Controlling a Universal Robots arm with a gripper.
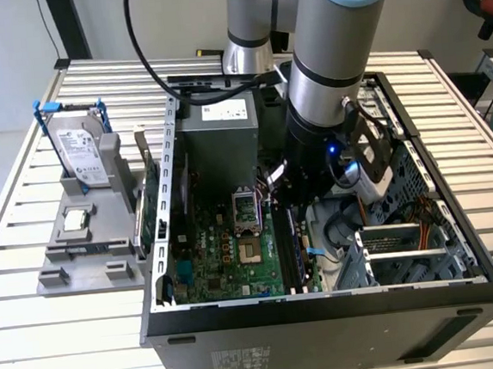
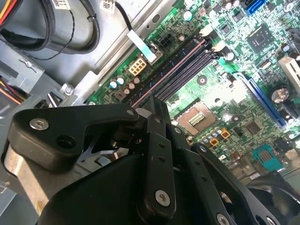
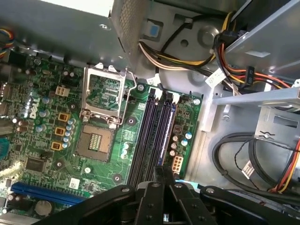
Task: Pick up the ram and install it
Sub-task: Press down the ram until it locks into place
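My gripper [image 3: 161, 172] is inside the open computer case [image 1: 326, 303], with its black fingers pressed together and shut right over the row of memory slots [image 3: 152, 131] on the green motherboard [image 3: 47, 117]. A thin dark strip with a bluish edge, which looks like the ram [image 3: 165, 133], runs along one slot from under the fingertips. I cannot tell whether it is seated or whether the fingers touch it. In the second wrist view the gripper [image 2: 157, 104] hangs at the near end of the same slots [image 2: 180, 70]. In the exterior view the arm [image 1: 336, 73] covers the fingers.
The empty processor socket [image 3: 101, 98] lies beside the slots. Cable bundles [image 3: 243, 154] and a metal drive cage [image 1: 404, 261] crowd the other side. At the exterior view's left, a grey fixture [image 1: 89, 259] holds a hard drive [image 1: 79, 147], a chip [image 1: 75, 220] and a green expansion card [image 1: 149, 206].
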